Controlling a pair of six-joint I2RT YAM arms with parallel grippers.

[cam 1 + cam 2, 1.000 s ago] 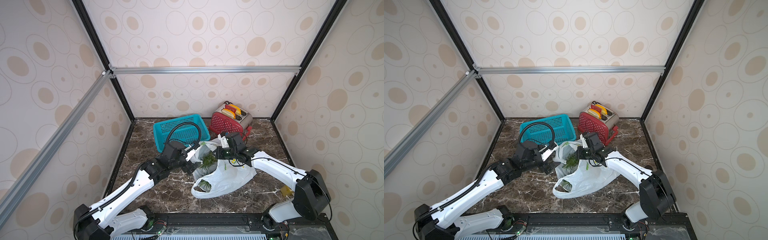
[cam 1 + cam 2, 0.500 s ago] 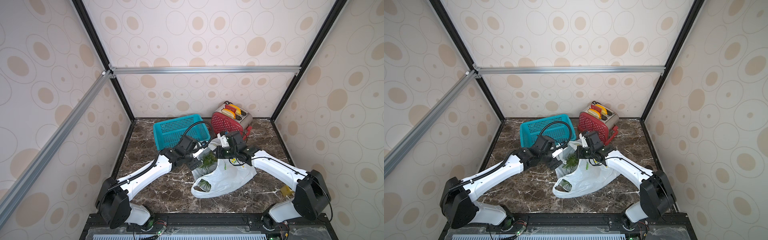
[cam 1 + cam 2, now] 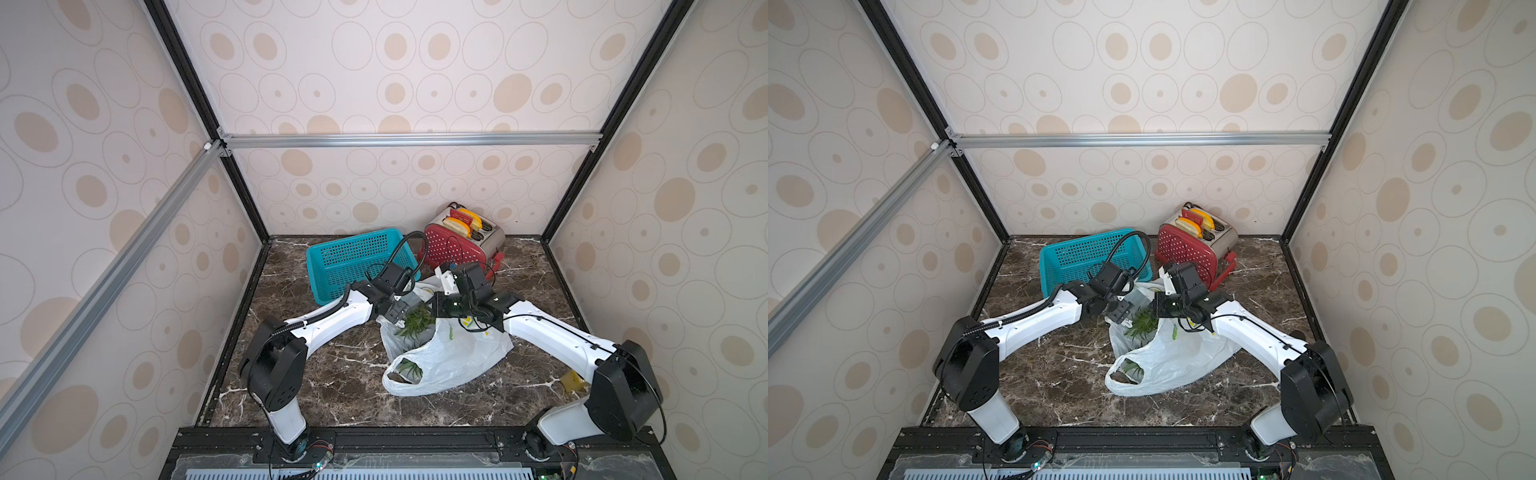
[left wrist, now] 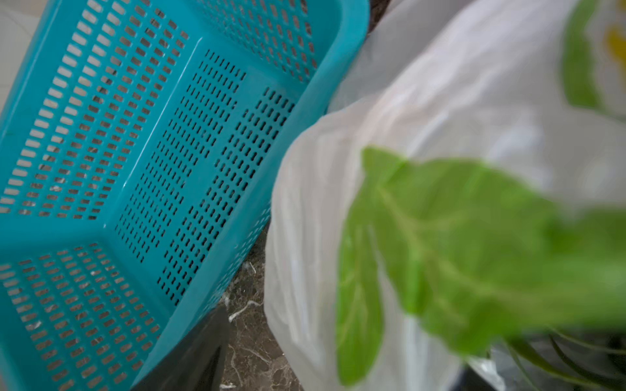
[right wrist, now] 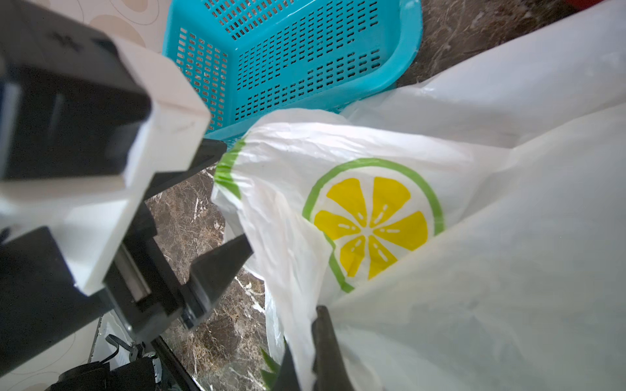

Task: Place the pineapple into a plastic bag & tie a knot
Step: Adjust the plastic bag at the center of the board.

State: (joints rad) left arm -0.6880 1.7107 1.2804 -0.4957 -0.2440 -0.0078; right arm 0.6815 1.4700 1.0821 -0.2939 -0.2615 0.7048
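Observation:
The plastic bag (image 3: 453,357) lies slumped on the marble floor in both top views, white with a lemon-slice print (image 5: 369,223). The pineapple's green leaves (image 3: 415,324) poke out of its mouth, and more leaves (image 3: 409,370) show through a lower opening; the fruit's body is hidden inside. My right gripper (image 5: 311,342) is shut on a fold of the bag at its far side. My left gripper (image 5: 233,196) stands open at the bag's gathered edge, one finger (image 5: 220,264) on each side of it. No knot is in view. A blurred green leaf (image 4: 440,237) covers the right part of the left wrist view.
A teal mesh basket (image 3: 357,262) stands tilted just behind the left gripper. A red and steel toaster (image 3: 457,241) sits at the back behind the right gripper. A small yellow object (image 3: 573,380) lies by the right arm's base. Patterned walls close in three sides.
My left arm has reached right and farther back, bringing its gripper to the bag's mouth, and its jaws have narrowed. The right gripper has kept its hold and stayed put.

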